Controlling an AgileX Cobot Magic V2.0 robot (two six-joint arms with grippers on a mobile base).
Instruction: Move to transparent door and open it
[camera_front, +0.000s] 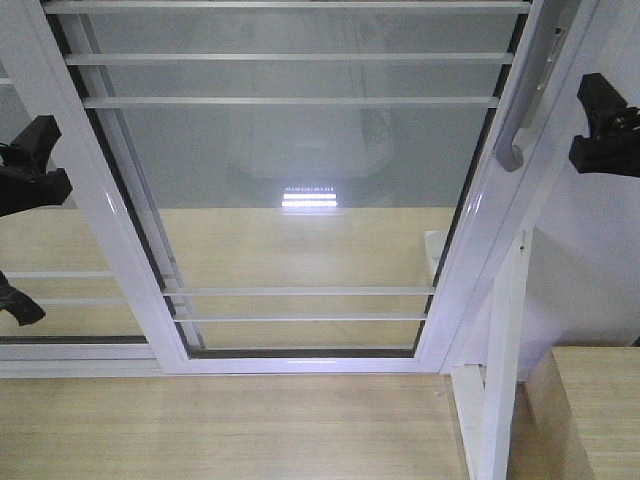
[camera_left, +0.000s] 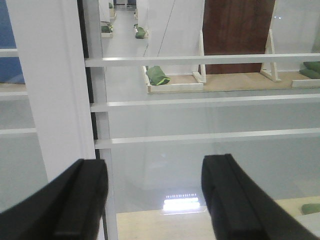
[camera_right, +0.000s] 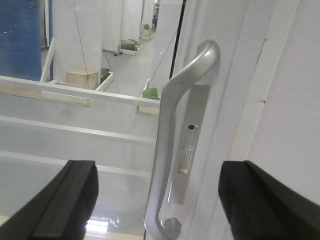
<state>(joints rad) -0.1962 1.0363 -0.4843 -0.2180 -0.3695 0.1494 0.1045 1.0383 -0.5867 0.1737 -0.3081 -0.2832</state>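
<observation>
**Both grippers spread wide before the transparent door; handle not gripped**

Left gripper: its two black fingers are held wide apart, with nothing between them. It is pointed at the glass, just beside a white frame stile.

Right gripper: its fingers are likewise spread wide and nothing is clasped. In the right wrist view the curved grey pull handle is seen between the two fingers. No contact with either finger is seen. In the front view this gripper sits to the right of the handle, apart from it.

The transparent door fills the middle of the front view, directly ahead of both arms. Its glossy white frame is crossed by thin horizontal white bars, and the handle is mounted on its right stile. A small red mark is noted on the plate behind the handle.

To the left, a second glazed panel is overlapped by the door. To the right, a bare white post stands on the wooden floor.

Through the glass, green bags lie on a pale floor. A brown panel stands behind them.
</observation>
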